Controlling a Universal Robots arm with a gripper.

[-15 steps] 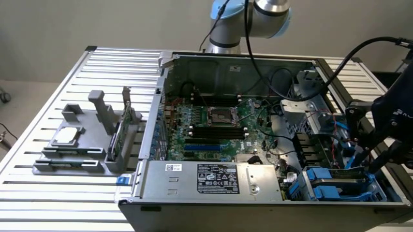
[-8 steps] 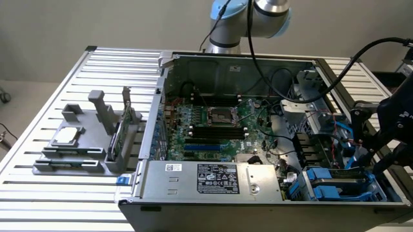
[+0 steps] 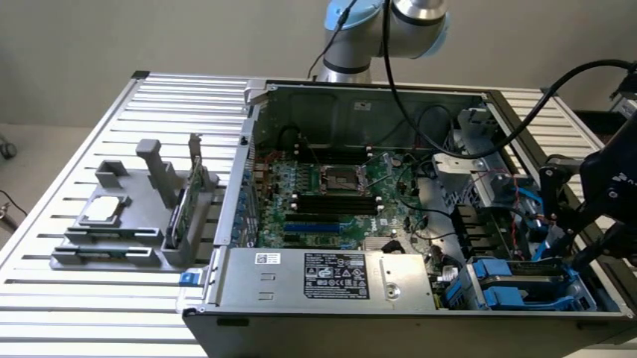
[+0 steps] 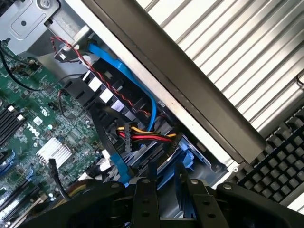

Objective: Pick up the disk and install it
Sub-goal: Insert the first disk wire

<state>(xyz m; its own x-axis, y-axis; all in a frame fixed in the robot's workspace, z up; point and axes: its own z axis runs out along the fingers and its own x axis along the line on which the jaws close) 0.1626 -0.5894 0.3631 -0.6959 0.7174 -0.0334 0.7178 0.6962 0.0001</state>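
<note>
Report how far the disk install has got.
Done, it seems: the disk is no longer out on the table and sits at the blue-railed drive bay in the corner of the case, on the exterior view's right. In hand: the tool hangs right over that bay, near the red-and-yellow cable bundle. Left: final seating. Whether the disk is fully home cannot be told.

**A robotics lab bench set up for computer assembly**

An opened desktop computer case (image 3: 398, 324) fills the middle of the exterior view, lying on a slatted aluminium table (image 3: 80, 321). A robot arm (image 3: 413, 22) rises at top centre. A grey parts fixture (image 3: 110, 257) stands at left, and a black keyboard (image 4: 280, 161) lies beside the case.
</note>
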